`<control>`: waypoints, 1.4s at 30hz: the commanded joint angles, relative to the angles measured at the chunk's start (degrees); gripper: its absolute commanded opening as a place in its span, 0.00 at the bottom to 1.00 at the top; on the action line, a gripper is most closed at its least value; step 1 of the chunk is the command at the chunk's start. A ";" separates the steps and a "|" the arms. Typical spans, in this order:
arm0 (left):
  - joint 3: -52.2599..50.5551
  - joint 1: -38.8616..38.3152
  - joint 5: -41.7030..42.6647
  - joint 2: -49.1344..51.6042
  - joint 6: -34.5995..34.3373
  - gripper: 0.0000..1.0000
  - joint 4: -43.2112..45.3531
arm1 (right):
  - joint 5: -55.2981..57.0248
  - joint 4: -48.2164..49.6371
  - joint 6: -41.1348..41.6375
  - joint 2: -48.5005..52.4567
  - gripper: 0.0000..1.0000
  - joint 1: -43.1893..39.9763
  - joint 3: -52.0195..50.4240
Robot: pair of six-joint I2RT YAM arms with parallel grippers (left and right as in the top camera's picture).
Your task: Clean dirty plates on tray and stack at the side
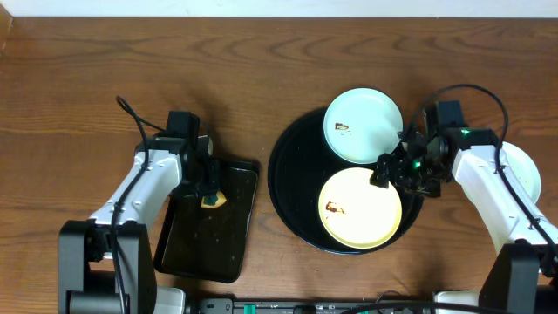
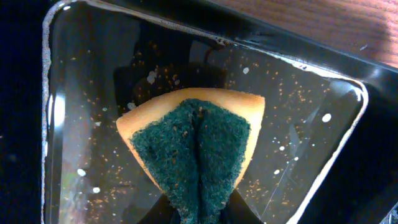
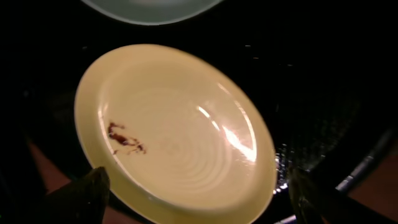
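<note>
The round black tray (image 1: 286,179) holds a light-blue plate (image 1: 364,125) at the back and a yellow plate (image 1: 359,208) at the front, each with a small brown smear. A third pale plate (image 1: 526,171) lies on the table to the right, partly hidden by my right arm. My right gripper (image 1: 397,170) is open, its fingers on either side of the yellow plate's near edge (image 3: 180,130), in the right wrist view (image 3: 196,208). My left gripper (image 1: 209,197) is shut on a yellow sponge with a green pad (image 2: 199,143), just over the rectangular tray.
The smaller rectangular black tray (image 1: 205,253) lies at the left, wet and speckled with crumbs (image 2: 93,74). Bare wooden table (image 1: 87,78) surrounds both trays. The blue plate's edge (image 3: 149,9) shows at the top of the right wrist view.
</note>
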 commanded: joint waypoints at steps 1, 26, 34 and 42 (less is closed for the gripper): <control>-0.28 0.20 0.31 0.15 1.03 0.15 -0.11 | 4.15 0.63 3.17 0.35 0.90 -1.36 -1.66; -0.28 0.20 0.31 0.15 1.01 0.16 -0.11 | 0.24 8.74 2.10 4.52 0.72 -1.53 -8.83; -0.28 0.20 0.31 0.15 1.03 0.15 0.09 | -0.46 8.50 2.12 4.52 0.71 -1.53 -8.83; -0.28 0.20 0.31 0.15 1.22 0.15 0.26 | -1.05 9.14 2.34 4.52 0.67 -1.51 -8.83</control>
